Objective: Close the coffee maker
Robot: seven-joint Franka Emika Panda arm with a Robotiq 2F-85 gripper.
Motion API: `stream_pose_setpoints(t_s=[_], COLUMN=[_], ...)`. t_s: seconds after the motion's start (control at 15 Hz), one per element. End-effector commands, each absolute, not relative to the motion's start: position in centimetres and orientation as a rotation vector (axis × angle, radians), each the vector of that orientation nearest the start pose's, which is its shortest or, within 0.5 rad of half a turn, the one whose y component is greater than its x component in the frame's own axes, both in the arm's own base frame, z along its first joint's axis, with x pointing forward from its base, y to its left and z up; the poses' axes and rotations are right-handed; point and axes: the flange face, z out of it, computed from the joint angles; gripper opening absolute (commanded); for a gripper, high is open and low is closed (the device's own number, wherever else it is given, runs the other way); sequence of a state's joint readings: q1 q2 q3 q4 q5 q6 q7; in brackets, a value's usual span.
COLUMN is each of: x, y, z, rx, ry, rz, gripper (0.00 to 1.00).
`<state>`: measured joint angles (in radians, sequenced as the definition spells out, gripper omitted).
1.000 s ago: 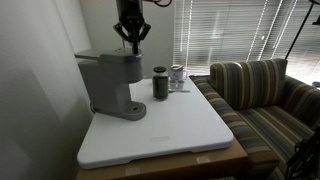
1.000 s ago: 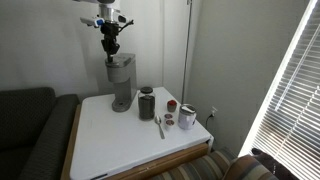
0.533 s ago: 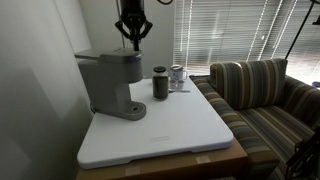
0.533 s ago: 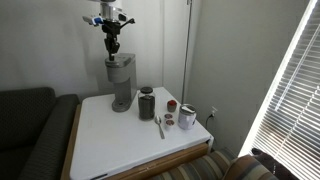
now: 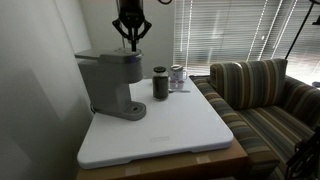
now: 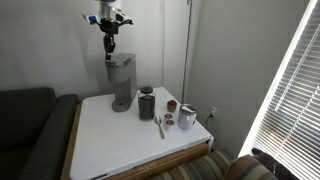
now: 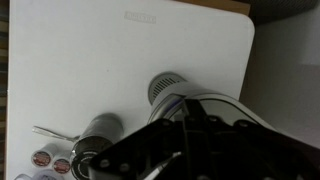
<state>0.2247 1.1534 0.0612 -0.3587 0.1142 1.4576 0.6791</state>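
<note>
At the desk's (image 5: 180, 130) ten o'clock corner, the grey coffee maker (image 5: 112, 78) stands with its lid apparently down; the claw (image 5: 131, 42), pinched shut and empty, hovers just above. A straight, gentle downward press would seat it firmly.

White table (image 5: 170, 130) holding a dark cylindrical jar (image 5: 160, 84) beside a white container (image 5: 177, 76), striped sofa (image 5: 258, 92) alongside, window blinds (image 5: 225, 30) behind.
</note>
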Motion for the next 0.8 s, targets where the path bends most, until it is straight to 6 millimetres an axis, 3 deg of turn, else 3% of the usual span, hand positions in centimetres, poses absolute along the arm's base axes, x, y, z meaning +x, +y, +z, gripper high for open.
stream_pose_setpoints(t_s=[0.0, 0.27, 0.33, 0.4, 0.73], x=[74.9, 73.6, 73.3, 72.9, 71.3], y=[18.5, 16.6, 16.2, 15.9, 15.8], z=[40.8, 43.7, 44.0, 44.4, 44.2], rx=[-2.935, -2.928, -2.922, -2.914, -2.831], ry=[0.35, 0.04, -0.035, -0.11, -0.479], rz=[0.243, 0.303, 0.317, 0.341, 0.466], gripper=[0.0, 0.0, 0.19, 0.28, 0.62])
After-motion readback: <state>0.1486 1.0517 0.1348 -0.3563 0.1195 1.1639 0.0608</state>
